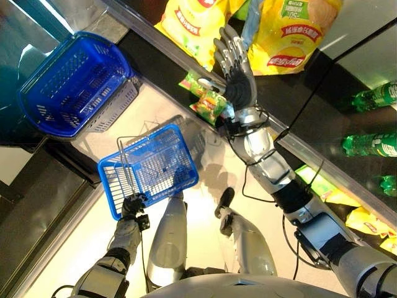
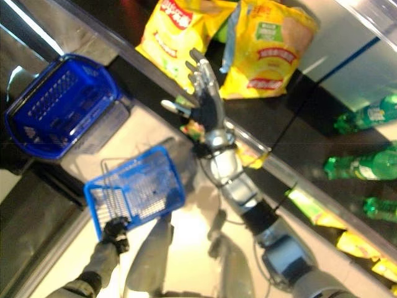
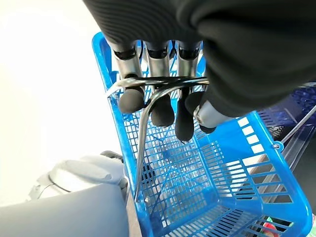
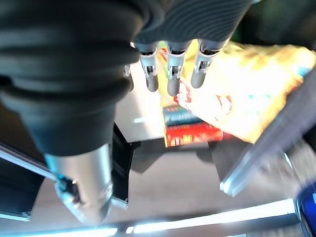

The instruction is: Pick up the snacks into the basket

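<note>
Snacks: yellow bags (image 1: 291,34) lie on the shelf (image 1: 155,53) edge, just past the fingertips.
Right hand (image 1: 239,84): fingers straight, nearer.
Left hand (image 1: 131,205): curled round basket (image 1: 155,167) handle.

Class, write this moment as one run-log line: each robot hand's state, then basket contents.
left robot hand: shut on basket handle | right robot hand: open, reaching at yellow snack bags | blue basket: no snacks visible

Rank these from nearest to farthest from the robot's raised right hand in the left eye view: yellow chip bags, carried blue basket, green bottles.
From the right hand:
1. Yellow chip bags, just beyond its fingertips.
2. Carried blue basket, below, held in the left hand.
3. Green bottles, far right on the shelf.
</note>
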